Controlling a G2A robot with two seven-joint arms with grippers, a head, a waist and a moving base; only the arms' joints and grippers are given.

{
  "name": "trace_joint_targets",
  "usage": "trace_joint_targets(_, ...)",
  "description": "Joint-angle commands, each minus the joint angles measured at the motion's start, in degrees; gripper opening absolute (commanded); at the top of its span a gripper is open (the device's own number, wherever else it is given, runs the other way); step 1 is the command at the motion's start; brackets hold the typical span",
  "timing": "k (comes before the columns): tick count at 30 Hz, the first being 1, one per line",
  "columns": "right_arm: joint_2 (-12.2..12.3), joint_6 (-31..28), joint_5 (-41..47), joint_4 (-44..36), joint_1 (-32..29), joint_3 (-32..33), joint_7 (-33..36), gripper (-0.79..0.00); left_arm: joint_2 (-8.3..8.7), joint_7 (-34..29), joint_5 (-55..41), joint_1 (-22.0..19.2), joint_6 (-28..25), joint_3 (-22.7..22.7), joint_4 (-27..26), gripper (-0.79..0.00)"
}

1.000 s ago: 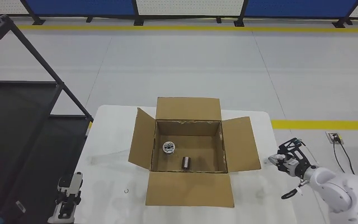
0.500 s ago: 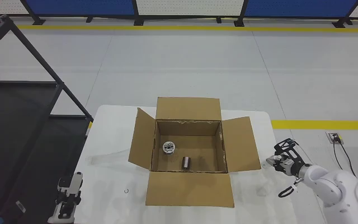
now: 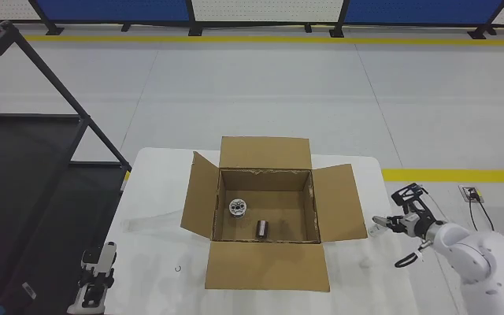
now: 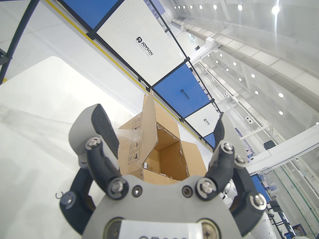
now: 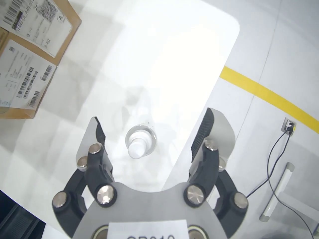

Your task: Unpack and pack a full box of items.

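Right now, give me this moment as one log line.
left gripper: open, at table edge | right gripper: open over upright bottle, beside box | box: flaps open, dark cylinder and white round piece inside

Top view high above box; wrist views low, box common to all.

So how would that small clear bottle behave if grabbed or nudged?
The clear bottle stands upright on a narrow round base, so a nudge would probably tip and roll it. Its smooth wall might slip in the right gripper. Small and clear, it is likely light.
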Motion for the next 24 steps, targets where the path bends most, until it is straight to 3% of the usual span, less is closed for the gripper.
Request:
trace_joint_targets(1,0.3,0.6,-0.1,-4.4,-0.8,1.8,-0.3,0.0,0.0,0.0,0.0,0.0,0.0,0.0,0.0,0.0)
trace_joint_targets(7,0.9,3.9,-0.4,-20.4,-1.1,5.4,0.2,0.0,0.0,0.0,0.0,0.0,0.0,0.0,0.0,0.0)
trace_joint_targets(11,0.9,4.7,1.7,-27.2,2.2,3.1,0.9,0.0,0.0,0.0,0.0,0.0,0.0,0.0,0.0,0.0)
trace_joint_targets(18,0.0,5.6,3.8,-29.4,13.2,-11.1,5.8,0.0,0.11,-0.2,-0.4,-1.4,0.9,-0.6,0.4,0.0)
trace_joint_targets(24,-2.7,7.4,7.2,-18.4,25.0,-28.0,8.1,0.0,0.6,-2.4,-0.8,-5.2,2.3,-3.0,2.7,0.0)
